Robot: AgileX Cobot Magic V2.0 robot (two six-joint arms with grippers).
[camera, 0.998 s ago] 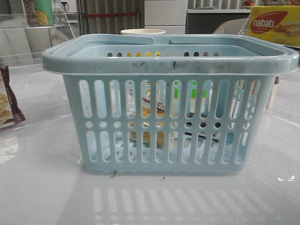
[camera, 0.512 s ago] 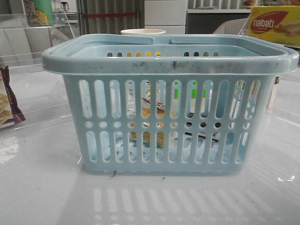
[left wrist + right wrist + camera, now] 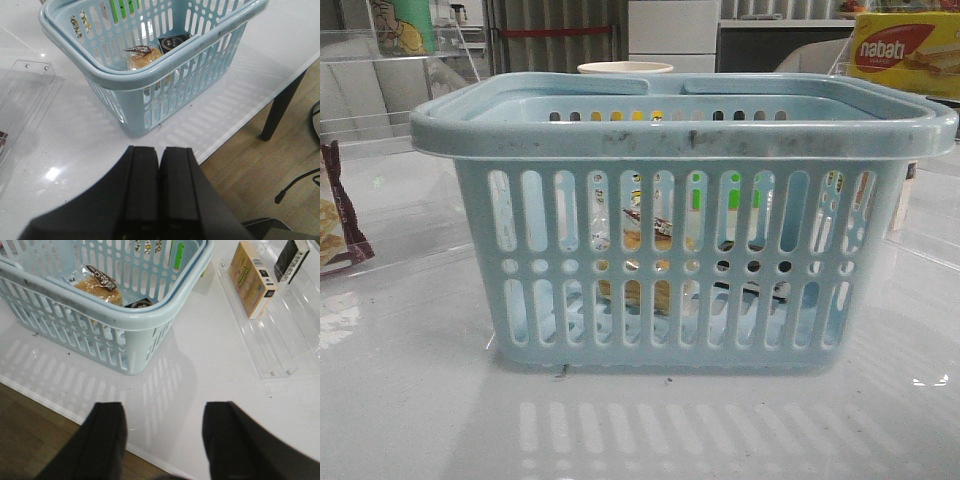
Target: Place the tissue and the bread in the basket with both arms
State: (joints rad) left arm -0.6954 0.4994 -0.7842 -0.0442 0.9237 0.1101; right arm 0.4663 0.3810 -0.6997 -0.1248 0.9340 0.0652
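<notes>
The light-blue basket [image 3: 680,135] stands mid-table. Through its slots I see the golden bread [image 3: 645,240] lying on the basket floor, with the dark tissue pack [image 3: 750,285] beside it. In the left wrist view the bread [image 3: 142,57] and the tissue [image 3: 174,41] lie inside the basket [image 3: 150,75]. My left gripper [image 3: 159,152] is shut and empty, back near the table's edge. In the right wrist view the bread [image 3: 97,287] and a corner of the tissue [image 3: 139,303] show behind the basket rim [image 3: 150,317]. My right gripper [image 3: 164,410] is open and empty over the table edge.
A yellow-red nabati box [image 3: 905,50] sits at the back right, a maroon snack bag [image 3: 335,210] at the left, a white cup [image 3: 625,68] behind the basket. A clear acrylic tray [image 3: 265,340] holds a tan box [image 3: 251,277]. A table leg [image 3: 282,105] stands over the wooden floor.
</notes>
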